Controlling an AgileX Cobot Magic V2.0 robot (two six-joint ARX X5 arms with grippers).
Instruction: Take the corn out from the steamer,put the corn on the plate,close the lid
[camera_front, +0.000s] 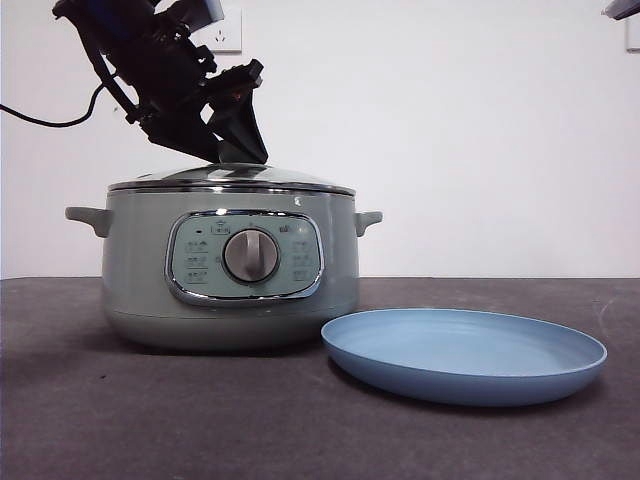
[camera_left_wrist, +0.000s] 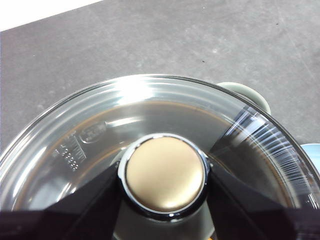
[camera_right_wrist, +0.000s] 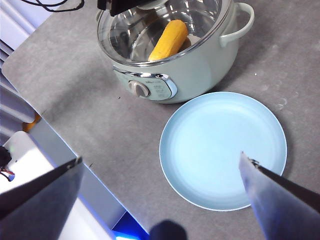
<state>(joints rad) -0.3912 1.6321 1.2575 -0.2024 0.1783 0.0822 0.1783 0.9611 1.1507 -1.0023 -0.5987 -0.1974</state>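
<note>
Left end effector (camera_left_wrist: 165, 200) clamped on lid (camera_left_wrist: 100, 130) knob atop steamer (camera_front: 230, 270); right end effector (camera_right_wrist: 160, 172) spread wide above plate (camera_right_wrist: 222, 150).

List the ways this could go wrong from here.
1. The left gripper has a jaw on each side of the lid's knob; the smooth round knob might slip as the glass lid lifts.
2. The plate lies close beside the steamer, so a lid set down there could knock it.
3. The corn lies deep inside; the right gripper, open above the plate, may catch the rim.
</note>
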